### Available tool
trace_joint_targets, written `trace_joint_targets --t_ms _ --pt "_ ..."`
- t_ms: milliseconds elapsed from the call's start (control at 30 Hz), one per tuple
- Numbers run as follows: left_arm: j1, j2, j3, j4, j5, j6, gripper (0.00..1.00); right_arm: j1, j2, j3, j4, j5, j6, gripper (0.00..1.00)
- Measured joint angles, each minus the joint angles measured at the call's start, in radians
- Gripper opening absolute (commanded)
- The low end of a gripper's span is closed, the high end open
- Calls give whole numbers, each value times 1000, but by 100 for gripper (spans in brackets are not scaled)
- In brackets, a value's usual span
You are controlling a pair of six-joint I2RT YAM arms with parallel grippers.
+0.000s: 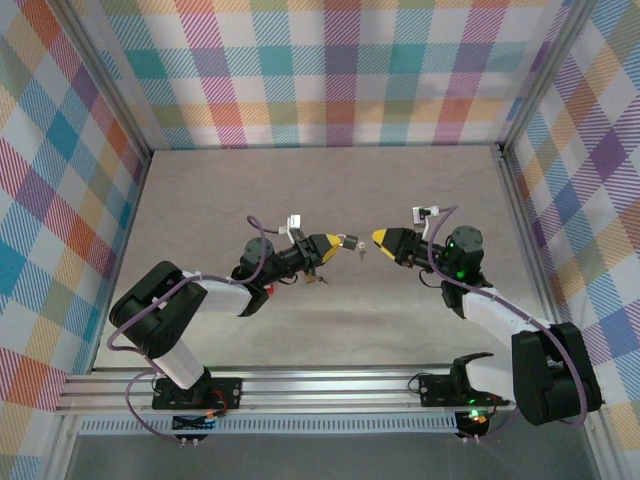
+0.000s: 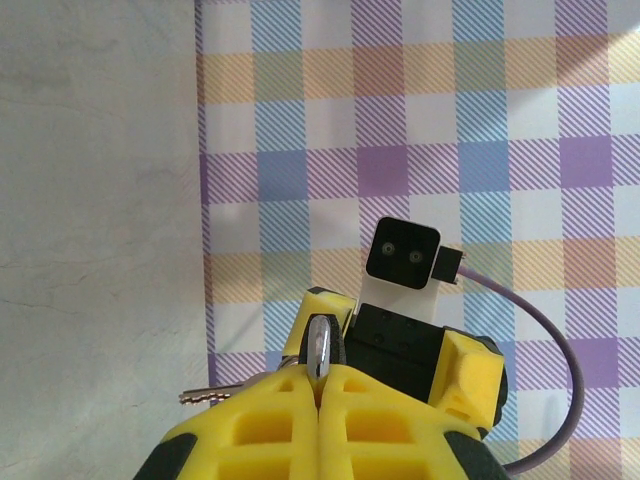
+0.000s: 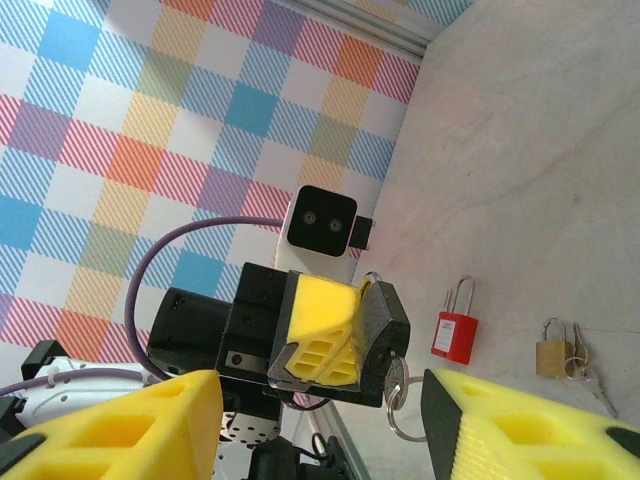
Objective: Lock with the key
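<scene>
The right gripper [image 3: 322, 390] holds its yellow fingers wide apart. Facing it, the left gripper [image 3: 335, 330] clamps a dark padlock [image 3: 388, 318], a key ring [image 3: 403, 420] hanging below. A red padlock [image 3: 455, 335] and a brass padlock [image 3: 553, 358] with keys [image 3: 590, 380] lie on the table [image 3: 520, 150]

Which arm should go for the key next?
Right. The left gripper is shut on the padlock and holds it out toward the other arm, so it is occupied. The right gripper faces it with jaws open, close to the key hanging at the padlock.
</scene>
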Motion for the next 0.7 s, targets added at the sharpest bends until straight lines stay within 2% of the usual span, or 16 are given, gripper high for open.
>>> trace_joint_targets --t_ms 200,500,700 --pt "-11 0 0 1 1 0 0 -1 0 0 -32 11 -36 56" --pt "-26 11 8 5 3 0 0 -1 10 -1 -39 14 -53 43" --pt "-34 11 34 6 4 1 0 -1 65 -7 -26 12 -49 41"
